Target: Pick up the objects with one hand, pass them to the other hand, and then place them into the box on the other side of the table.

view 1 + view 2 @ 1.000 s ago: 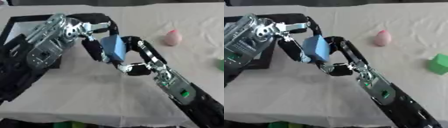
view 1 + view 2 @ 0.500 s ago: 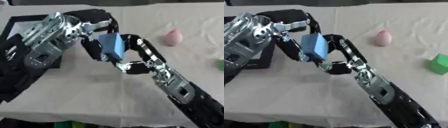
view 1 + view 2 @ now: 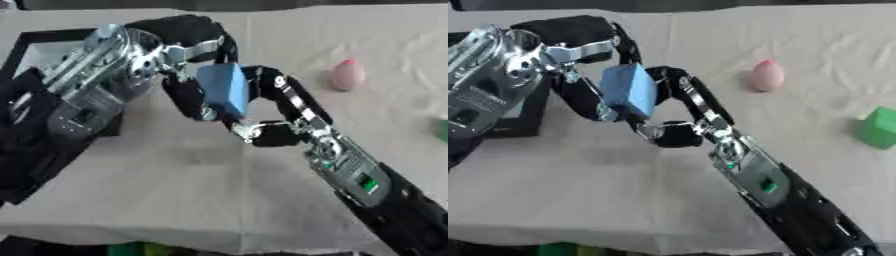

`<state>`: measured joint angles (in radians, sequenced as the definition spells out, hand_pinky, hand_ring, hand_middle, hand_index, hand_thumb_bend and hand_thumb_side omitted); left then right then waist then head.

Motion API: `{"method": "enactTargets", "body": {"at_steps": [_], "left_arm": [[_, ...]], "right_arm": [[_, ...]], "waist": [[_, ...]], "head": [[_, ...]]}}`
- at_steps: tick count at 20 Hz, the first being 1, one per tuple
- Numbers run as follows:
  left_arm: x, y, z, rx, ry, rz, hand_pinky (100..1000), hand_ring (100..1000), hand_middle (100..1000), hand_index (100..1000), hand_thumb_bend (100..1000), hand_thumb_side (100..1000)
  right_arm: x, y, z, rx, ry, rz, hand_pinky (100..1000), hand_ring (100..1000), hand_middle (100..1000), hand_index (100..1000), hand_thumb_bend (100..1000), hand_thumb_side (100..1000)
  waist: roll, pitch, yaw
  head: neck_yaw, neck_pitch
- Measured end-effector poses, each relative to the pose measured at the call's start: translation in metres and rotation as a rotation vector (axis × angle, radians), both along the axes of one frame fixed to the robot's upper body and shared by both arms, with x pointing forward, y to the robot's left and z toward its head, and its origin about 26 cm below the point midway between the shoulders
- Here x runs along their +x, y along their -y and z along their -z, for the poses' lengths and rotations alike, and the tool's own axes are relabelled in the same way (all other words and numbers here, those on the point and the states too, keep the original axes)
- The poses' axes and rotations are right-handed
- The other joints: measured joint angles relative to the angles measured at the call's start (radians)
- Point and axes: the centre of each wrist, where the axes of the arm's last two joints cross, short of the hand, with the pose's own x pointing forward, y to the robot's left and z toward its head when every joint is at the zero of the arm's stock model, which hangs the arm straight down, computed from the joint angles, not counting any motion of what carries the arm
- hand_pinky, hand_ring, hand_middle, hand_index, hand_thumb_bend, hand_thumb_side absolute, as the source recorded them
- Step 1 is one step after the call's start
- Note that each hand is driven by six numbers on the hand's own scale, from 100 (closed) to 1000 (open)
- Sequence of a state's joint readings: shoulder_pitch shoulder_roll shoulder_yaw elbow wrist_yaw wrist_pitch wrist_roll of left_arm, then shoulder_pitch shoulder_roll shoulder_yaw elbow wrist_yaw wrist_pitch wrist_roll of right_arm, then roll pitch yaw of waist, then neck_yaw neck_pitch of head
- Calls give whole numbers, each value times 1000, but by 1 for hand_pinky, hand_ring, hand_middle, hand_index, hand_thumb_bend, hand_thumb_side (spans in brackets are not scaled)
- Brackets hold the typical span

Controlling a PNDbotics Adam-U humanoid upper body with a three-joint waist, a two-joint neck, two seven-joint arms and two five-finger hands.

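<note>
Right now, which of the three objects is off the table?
The blue block, held up between the left hand and right hand. The pink egg and green cube lie on the cloth.

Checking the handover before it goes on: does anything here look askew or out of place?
Nothing stands out. The blue block sits between the left hand and right hand, above the cloth; the box lies left.

Left hand (image 3: pixel 179 60) and right hand (image 3: pixel 271 112) meet mid-view, fingers of both curled.

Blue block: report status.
Blue block mid-handover, both robot hands on it: left, right. Box behind left arm. Nothing blocking.
</note>
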<state>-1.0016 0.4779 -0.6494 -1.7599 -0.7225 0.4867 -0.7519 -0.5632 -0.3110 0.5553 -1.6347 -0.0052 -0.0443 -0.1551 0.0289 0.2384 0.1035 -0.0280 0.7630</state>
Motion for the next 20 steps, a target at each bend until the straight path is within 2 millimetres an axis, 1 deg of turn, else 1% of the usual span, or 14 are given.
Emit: {"method": "enactTargets", "body": {"at_steps": [4,8,12,16,20], "left_arm": [[0,0,0,-10,4,-9,841,810,473,498,315,100],[0,-1,0,-21,10,-17,839,807,471,488,315,100],[-3,-4,-6,-41,31,-22,837,807,468,479,316,100],[-4,-5,-8,-49,34,-21,835,802,460,469,319,100],[-4,-5,-8,-62,36,-28,824,794,457,458,304,100]], "right_arm": [[0,-2,0,-6,-24,21,611,619,563,607,320,100],[0,-2,1,-33,-73,55,618,633,583,631,392,160],[2,3,12,-84,-157,112,623,643,595,650,414,206],[3,4,14,-109,-190,137,627,648,600,659,421,224],[3,4,14,-121,-194,138,629,649,602,661,428,217]], "waist": [[0,0,0],[-2,0,1],[-2,1,1],[-2,1,1],[-3,1,1]], "head": [[0,0],[0,0],[0,0],[0,0],[0,0]]}}
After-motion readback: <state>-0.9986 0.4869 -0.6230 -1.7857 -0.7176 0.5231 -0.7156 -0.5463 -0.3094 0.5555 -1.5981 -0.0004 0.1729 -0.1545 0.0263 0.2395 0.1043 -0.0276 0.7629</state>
